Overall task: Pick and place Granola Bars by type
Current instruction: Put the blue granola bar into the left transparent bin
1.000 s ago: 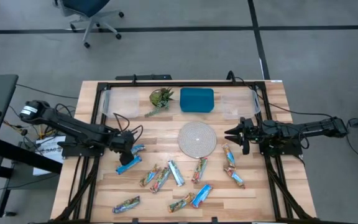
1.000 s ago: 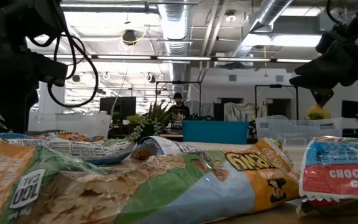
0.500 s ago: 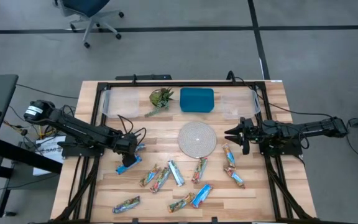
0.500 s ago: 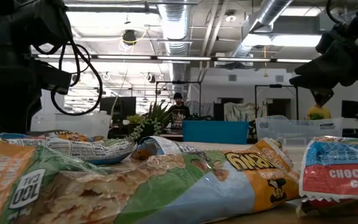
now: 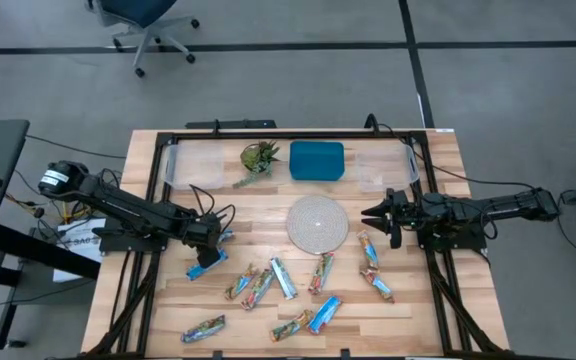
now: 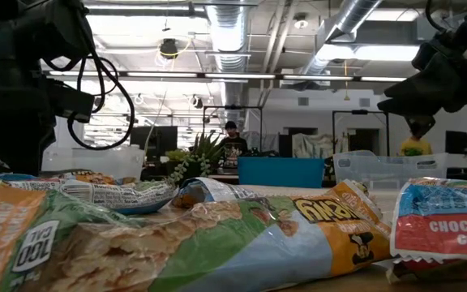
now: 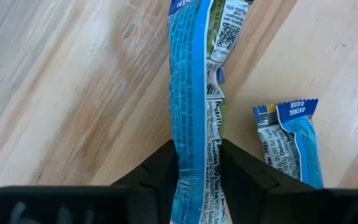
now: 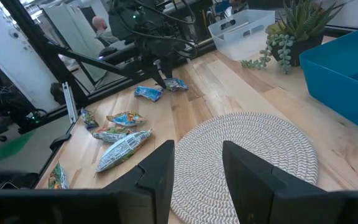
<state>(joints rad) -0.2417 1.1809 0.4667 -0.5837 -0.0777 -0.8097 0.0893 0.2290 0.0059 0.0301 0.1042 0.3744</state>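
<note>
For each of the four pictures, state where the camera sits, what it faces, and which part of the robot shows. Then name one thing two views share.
High view: above the table, looking down; both arms show.
Low view: at table-top height, facing the room past granola bars; both arms hang overhead.
Left wrist view: above the wood; left gripper shut on a blue bar.
Right wrist view: facing across the woven mat; right gripper open.
Shared: the mat appears in the high and right wrist views.

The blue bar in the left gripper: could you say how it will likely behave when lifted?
The blue bar looks thin and crinkly, so it probably flexes. The left gripper pinches it around the middle, so the ends may droop. Its glossy wrapper might slip.
</note>
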